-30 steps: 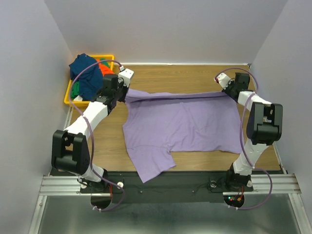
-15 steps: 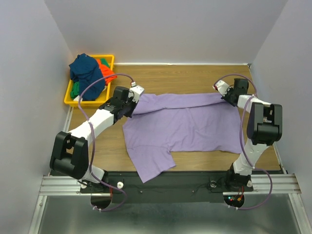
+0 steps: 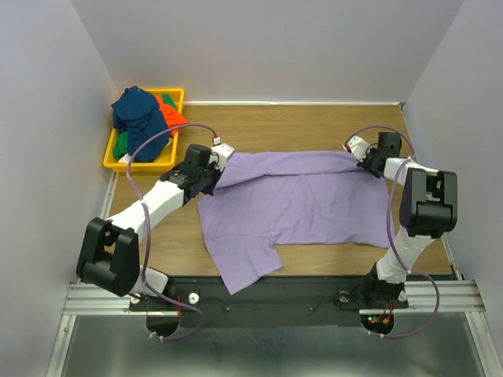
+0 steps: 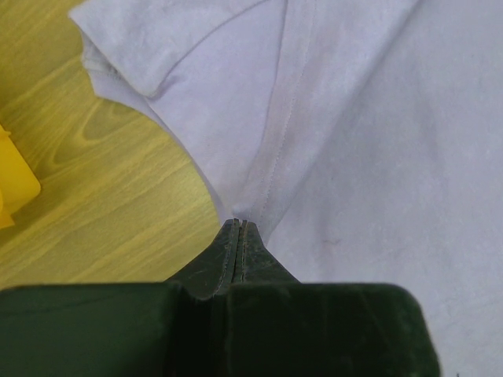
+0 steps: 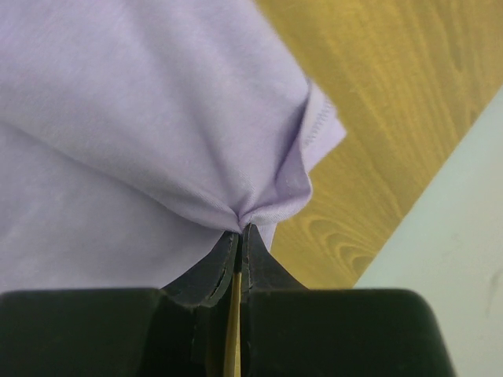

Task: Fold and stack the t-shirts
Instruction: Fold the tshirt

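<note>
The lavender-purple t-shirt (image 3: 291, 200) lies spread across the wooden table, its far edge folded toward me. My left gripper (image 3: 214, 169) is shut on the shirt's far left edge; in the left wrist view (image 4: 239, 223) the jaws pinch a seam of the lavender cloth (image 4: 369, 157). My right gripper (image 3: 363, 162) is shut on the far right corner; in the right wrist view (image 5: 240, 228) a bunch of lavender cloth (image 5: 157, 118) gathers at the jaw tips. A navy blue shirt (image 3: 140, 118), an orange-red one (image 3: 168, 108) and a green one (image 3: 122, 146) are piled in the bin.
A yellow plastic bin (image 3: 141, 162) stands at the far left corner of the table and holds the other shirts. One sleeve of the lavender shirt (image 3: 247, 267) hangs over the table's near edge. Walls close in on the left, back and right.
Both grippers have carried the shirt's far edge toward me and lowered it, laying a fold over the shirt's body. The left gripper has moved away from the bin.
</note>
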Controlling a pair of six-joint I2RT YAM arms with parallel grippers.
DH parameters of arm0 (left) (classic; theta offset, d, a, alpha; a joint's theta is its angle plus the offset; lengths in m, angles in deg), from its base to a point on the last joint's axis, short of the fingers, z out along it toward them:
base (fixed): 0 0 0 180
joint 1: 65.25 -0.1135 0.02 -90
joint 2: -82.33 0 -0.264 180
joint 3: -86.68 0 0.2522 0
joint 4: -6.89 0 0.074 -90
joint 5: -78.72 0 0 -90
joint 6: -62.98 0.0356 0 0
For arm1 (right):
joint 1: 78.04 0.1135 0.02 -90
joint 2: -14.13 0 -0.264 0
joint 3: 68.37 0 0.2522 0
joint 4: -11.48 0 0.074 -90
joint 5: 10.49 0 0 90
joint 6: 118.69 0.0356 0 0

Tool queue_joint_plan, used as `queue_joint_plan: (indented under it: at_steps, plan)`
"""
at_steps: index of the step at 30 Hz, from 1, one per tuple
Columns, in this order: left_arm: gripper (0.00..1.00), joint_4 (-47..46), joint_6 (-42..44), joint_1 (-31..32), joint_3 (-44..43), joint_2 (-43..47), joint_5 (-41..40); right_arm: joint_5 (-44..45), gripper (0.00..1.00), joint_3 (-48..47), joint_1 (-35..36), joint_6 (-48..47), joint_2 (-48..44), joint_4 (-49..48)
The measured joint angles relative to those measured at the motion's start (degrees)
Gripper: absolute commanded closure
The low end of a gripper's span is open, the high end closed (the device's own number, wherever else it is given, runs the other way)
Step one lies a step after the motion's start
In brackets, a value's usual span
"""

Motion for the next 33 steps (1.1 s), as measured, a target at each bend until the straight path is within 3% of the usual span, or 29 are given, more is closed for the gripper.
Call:
queue_joint_plan:
  at_steps: [4, 6, 7, 8, 9, 10, 11, 14, 16, 23, 28, 33]
  plan:
    - [1.00, 0.42, 0.17, 0.00, 1.03, -0.76, -0.50, -0.24, 0.99, 2.10, 0.00, -0.76, -0.02, 0.17]
    - [1.00, 0.48, 0.26, 0.00, 1.03, -1.62, -0.72, -0.44, 0.94, 2.60, 0.00, -1.42, -0.15, 0.00]
    - [1.00, 0.48, 0.33, 0.00, 1.03, -1.97, -0.70, -0.44, 0.86, 2.60, 0.00, -1.55, -0.26, 0.04]
    - [1.00, 0.55, 0.44, 0.00, 1.03, -2.27, -0.68, -0.46, 0.66, 2.60, -0.04, -1.62, -0.33, 0.11]
    - [1.00, 0.59, 0.52, 0.00, 1.03, -2.49, -0.66, -0.46, 0.57, 2.60, -0.07, -1.64, -0.33, 0.11]
    - [0.88, 0.61, 0.68, 0.00, 1.03, -2.67, -0.63, -0.46, 0.50, 2.60, -0.11, -1.55, -0.33, 0.22]
    - [0.79, 0.81, 0.98, 0.00, 1.01, -2.75, -0.37, -0.44, 0.34, 2.47, -0.17, -2.25, -0.42, -0.20]
    - [0.56, 2.29, 2.29, -0.26, 0.74, -2.75, 1.42, -0.46, 0.17, 1.11, -0.90, -2.27, -0.74, -0.13]
    - [0.47, 3.85, 3.04, -0.74, -0.20, -2.75, 2.82, -1.14, 0.16, -0.52, -1.77, -1.86, -0.74, 1.09]
    - [0.45, 5.95, 4.79, -4.94, -12.00, -3.93, 5.79, -5.16, 0.23, -11.21, -4.28, 3.30, 0.20, 8.26]
    - [0.45, 3.04, 3.82, -9.49, -24.59, -11.69, 8.17, -9.03, 0.27, -21.40, -4.37, 12.39, 7.13, 11.41]
    - [0.45, 2.19, 2.03, -12.61, -30.67, -21.16, 10.14, -11.96, 0.29, -26.69, -4.44, 18.71, 14.34, 16.13]
